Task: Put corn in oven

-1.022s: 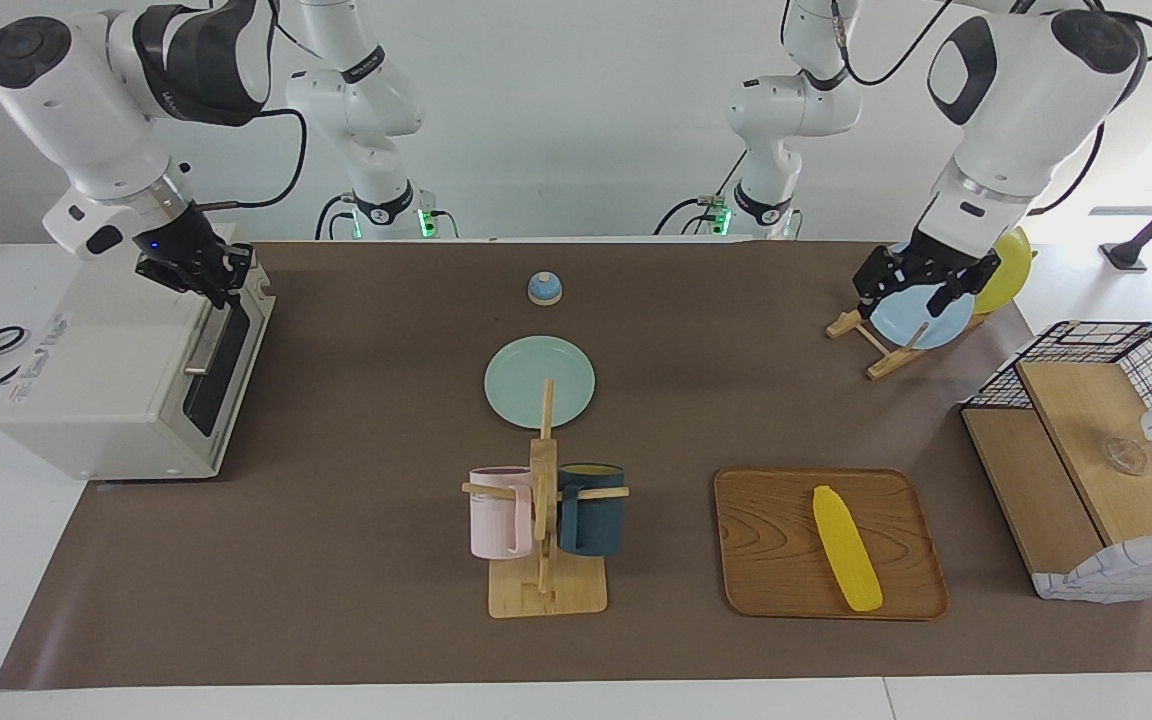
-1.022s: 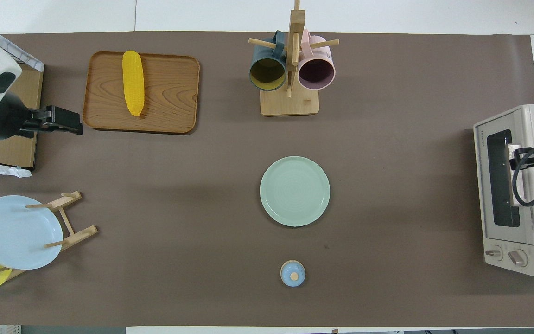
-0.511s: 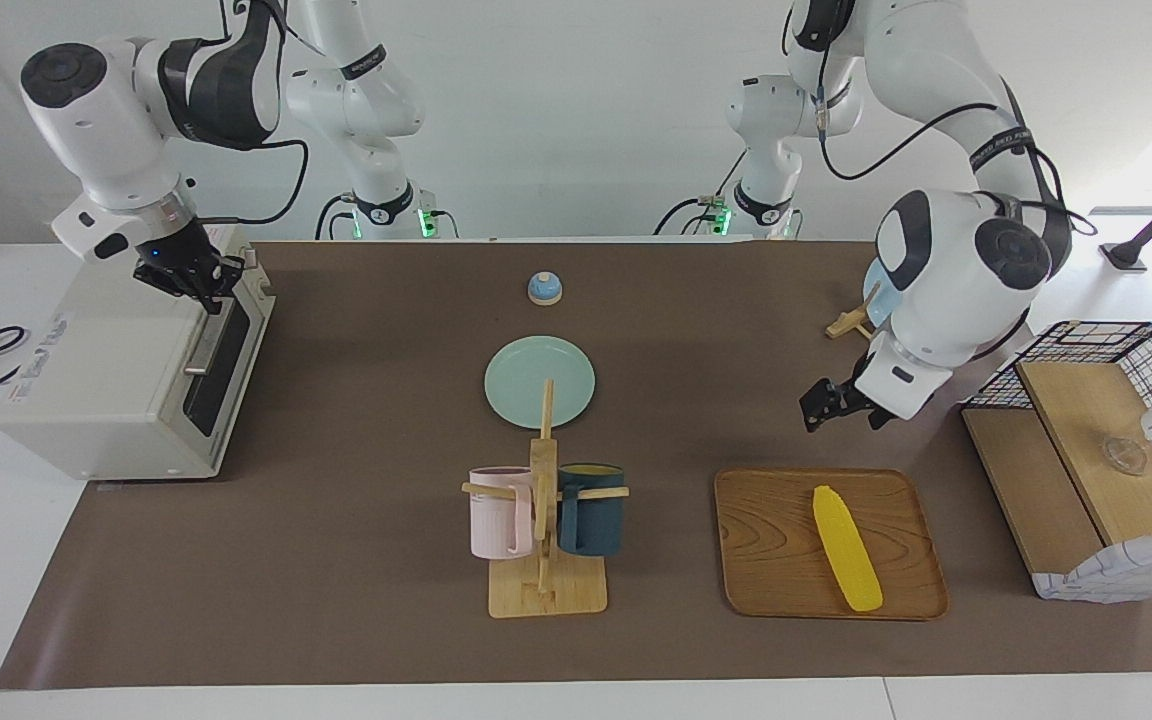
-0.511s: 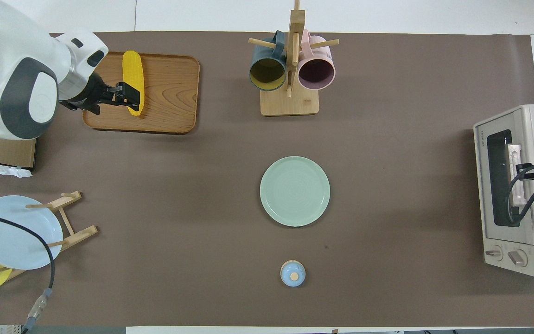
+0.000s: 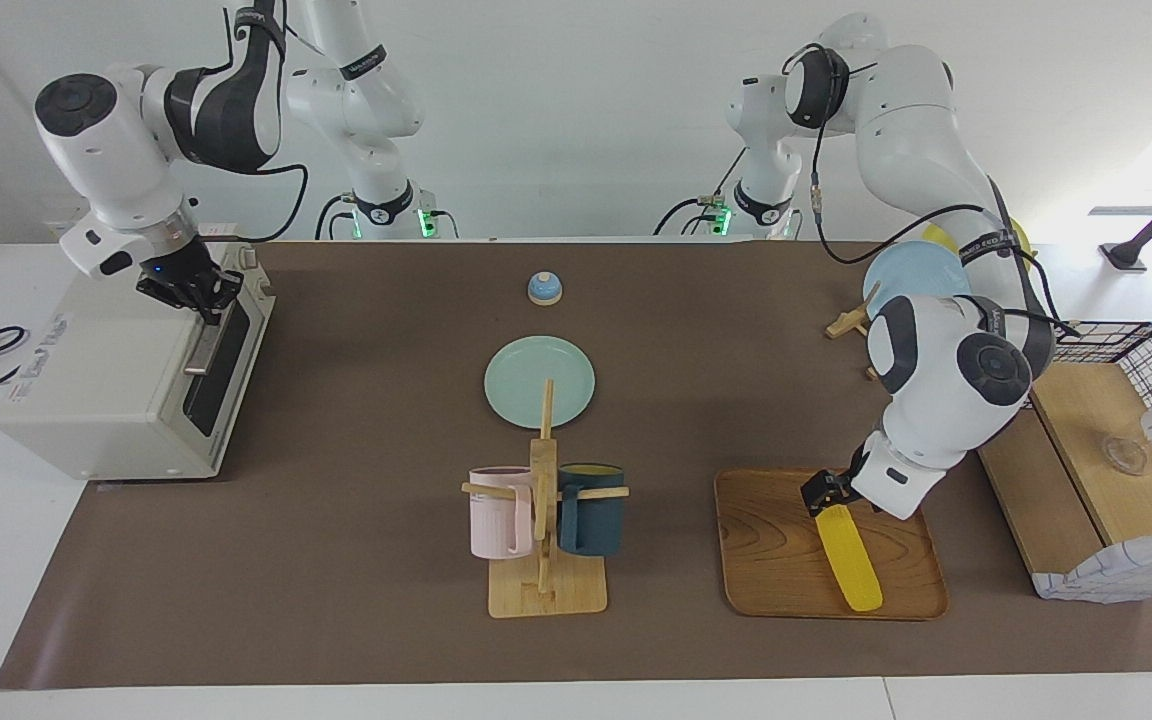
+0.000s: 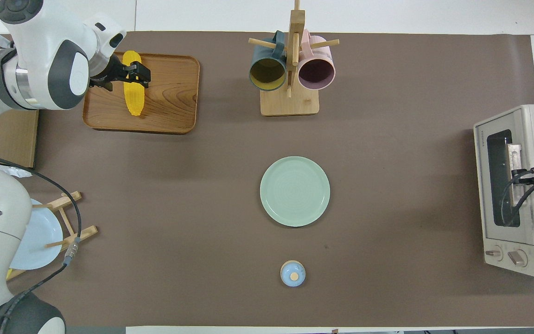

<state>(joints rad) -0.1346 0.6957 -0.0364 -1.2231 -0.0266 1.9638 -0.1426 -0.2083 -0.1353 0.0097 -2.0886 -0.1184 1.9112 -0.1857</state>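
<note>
The yellow corn (image 5: 853, 562) lies on a wooden tray (image 5: 766, 540) toward the left arm's end of the table; it also shows in the overhead view (image 6: 134, 99). My left gripper (image 5: 822, 495) is open and hangs low over the corn, with a finger on each side of it (image 6: 135, 76); I cannot tell whether it touches. The off-white oven (image 5: 106, 390) stands at the right arm's end with its door closed. My right gripper (image 5: 198, 296) is at the middle of the oven's silver handle (image 6: 513, 157).
A mint plate (image 5: 539, 380) lies mid-table, with a wooden mug rack (image 5: 546, 520) holding a pink and a dark blue mug farther from the robots. A small blue bell (image 5: 544, 288) sits nearer the robots. A plate rack (image 5: 911, 270) and a wire basket (image 5: 1151, 345) stand beside the tray.
My left arm swung from beside the wooden tray out over it and came down over the corn. My right gripper shifted slightly along the oven's top front edge toward the handle.
</note>
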